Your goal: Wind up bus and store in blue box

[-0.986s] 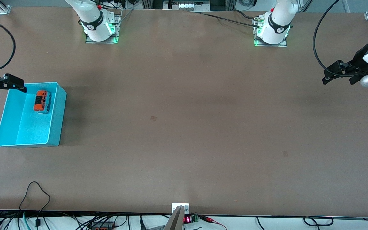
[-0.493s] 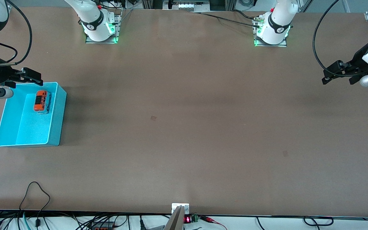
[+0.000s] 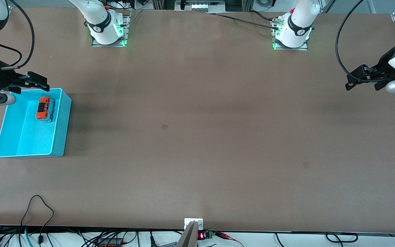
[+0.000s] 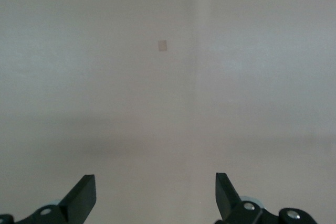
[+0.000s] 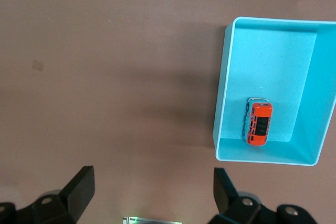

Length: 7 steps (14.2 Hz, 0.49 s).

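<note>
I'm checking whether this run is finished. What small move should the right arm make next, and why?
Probably just lift clear and retreat toward its base. The bus already lies inside the blue box, near the wall farthest from the front camera, and nothing holds it. The right gripper hangs open high above the table beside the box, its jaws apart and empty. The left gripper waits open at its own end of the table.

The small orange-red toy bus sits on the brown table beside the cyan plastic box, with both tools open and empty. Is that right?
Not quite. The small orange-red toy bus lies inside the cyan plastic box, as the front and right wrist views show. The right tool and left tool are indeed open and empty.
</note>
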Motion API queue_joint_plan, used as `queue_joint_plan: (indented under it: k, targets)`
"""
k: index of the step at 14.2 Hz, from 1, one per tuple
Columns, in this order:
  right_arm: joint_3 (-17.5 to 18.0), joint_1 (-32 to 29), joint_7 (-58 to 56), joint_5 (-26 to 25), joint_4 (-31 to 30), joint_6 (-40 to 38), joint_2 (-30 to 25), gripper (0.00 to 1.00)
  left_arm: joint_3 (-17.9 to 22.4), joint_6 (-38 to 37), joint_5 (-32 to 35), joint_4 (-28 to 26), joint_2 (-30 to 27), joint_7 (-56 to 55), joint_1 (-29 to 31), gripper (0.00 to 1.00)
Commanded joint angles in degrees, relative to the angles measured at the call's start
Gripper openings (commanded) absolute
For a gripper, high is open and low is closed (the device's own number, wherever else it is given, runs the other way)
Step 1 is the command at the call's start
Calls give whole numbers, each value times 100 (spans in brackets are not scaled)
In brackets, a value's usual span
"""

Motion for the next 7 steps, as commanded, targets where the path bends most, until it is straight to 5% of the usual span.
queue_joint_plan:
  k: [1,7]
  targets:
    - [-174,189,70,87,94,-128,-31,100,-11,-47,135,-120,-173,33,8,100]
    - [-622,593,70,96,94,-128,-22,100,-20,-64,135,-120,-173,41,8,100]
